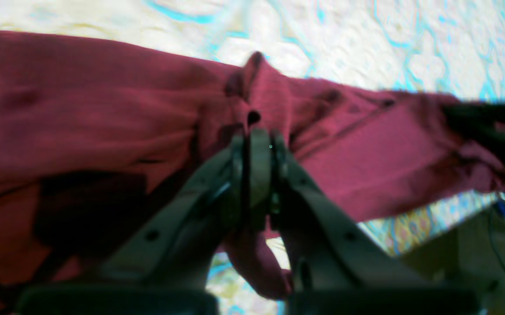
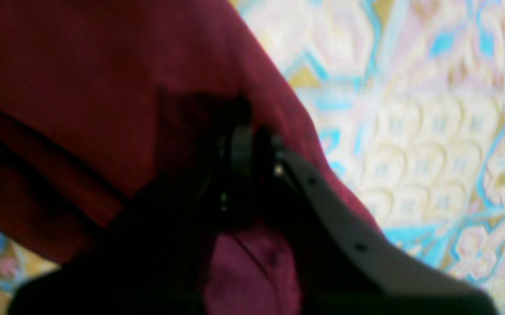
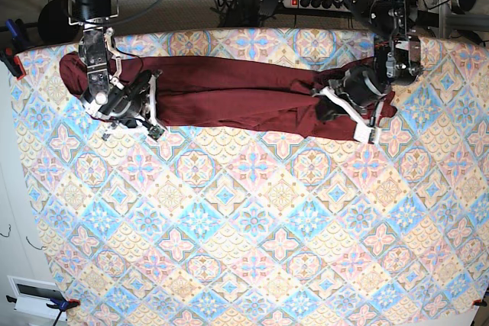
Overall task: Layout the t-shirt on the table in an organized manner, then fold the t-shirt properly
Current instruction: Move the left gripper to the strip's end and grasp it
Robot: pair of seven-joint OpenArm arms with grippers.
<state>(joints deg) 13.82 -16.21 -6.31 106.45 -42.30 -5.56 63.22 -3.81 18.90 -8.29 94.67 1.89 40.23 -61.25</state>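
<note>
Stretching across the frame's top, the t-shirt [image 3: 229, 97] hides its ends under both clenched end effectors, left end effector [image 3: 334, 104] and right end effector [image 3: 142, 101], on the desk [image 3: 252, 227].

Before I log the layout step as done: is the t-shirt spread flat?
No. The t-shirt is bunched into a long narrow band across the table, pinched by the left gripper and right gripper.

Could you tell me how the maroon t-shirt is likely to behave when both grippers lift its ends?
The t-shirt is probably floppy: it bunches into folds at the left gripper. Its middle would likely sag between that and the right gripper, since it lies stretched as a long band. It seems light, because thin cloth drapes over the table.
</note>
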